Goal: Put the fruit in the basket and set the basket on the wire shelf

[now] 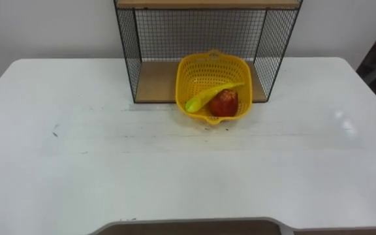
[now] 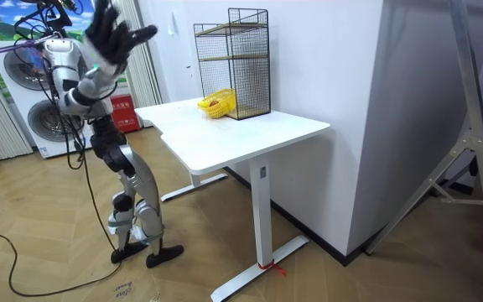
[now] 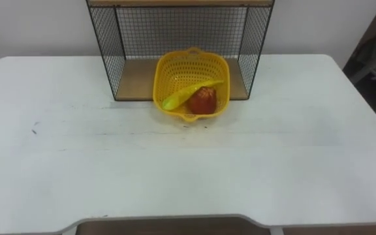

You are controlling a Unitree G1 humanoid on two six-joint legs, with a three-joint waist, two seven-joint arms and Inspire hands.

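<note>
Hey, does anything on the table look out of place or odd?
The yellow basket sits only partly on the wire shelf: its front edge juts past the bottom board, over the white table. The banana and red fruit lie inside; nothing is spilled.

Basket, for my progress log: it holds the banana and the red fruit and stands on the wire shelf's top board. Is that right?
Not the top board. The left eye view shows the basket on the bottom board of the wire shelf, holding the banana and the red fruit.
</note>
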